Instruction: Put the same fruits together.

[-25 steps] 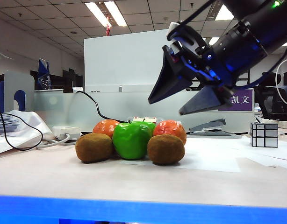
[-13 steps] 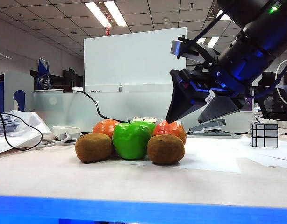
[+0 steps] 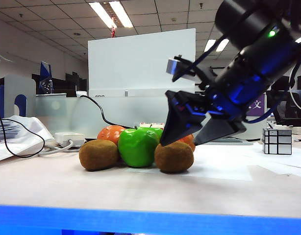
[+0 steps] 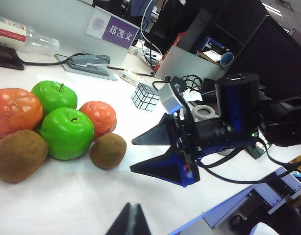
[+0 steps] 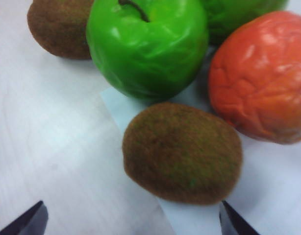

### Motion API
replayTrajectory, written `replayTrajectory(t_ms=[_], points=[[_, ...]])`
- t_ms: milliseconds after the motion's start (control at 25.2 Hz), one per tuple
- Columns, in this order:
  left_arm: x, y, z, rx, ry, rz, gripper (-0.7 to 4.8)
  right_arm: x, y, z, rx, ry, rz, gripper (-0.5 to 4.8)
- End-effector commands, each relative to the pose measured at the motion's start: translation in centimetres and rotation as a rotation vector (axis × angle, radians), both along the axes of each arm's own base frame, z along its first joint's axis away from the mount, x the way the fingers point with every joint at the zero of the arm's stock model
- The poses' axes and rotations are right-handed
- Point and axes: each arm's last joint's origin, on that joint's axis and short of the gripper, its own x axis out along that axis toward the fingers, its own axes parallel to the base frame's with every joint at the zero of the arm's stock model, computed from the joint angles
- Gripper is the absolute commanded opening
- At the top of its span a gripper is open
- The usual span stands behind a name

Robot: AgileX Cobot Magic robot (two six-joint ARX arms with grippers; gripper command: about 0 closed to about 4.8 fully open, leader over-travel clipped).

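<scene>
Lowered onto right kiwi (image 3: 174, 156) — right tool (image 3: 189, 139) released (left tool (image 4: 131, 221) clenched).

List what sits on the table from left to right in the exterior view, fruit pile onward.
Left kiwi → front green apple → right kiwi, with the open right claw just over it → silver mirror cube. The oranges and second apple are partly hidden behind, so unplaced.

We see six fruits clustered touching — two kiwis (image 3: 173, 156) in front, green apples (image 3: 137, 146) between, oranges (image 3: 110, 133) behind.
</scene>
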Motion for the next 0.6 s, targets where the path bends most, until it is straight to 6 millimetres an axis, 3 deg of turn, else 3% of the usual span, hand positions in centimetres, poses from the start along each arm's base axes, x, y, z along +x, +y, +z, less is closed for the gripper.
replayTrajectory(t_ms=[40, 596], points=[[0.0, 0.0, 0.3, 0.004, -0.023, -0.003, -0.04, 0.4, 0.7, 0.0, 0.034, -0.044, 0.005, 4.79], [-0.1, -0.2, 0.3, 0.003, -0.022, -0.026, -0.04, 1.5, 1.5, -1.6, -0.011, -0.122, -0.091, 4.79]])
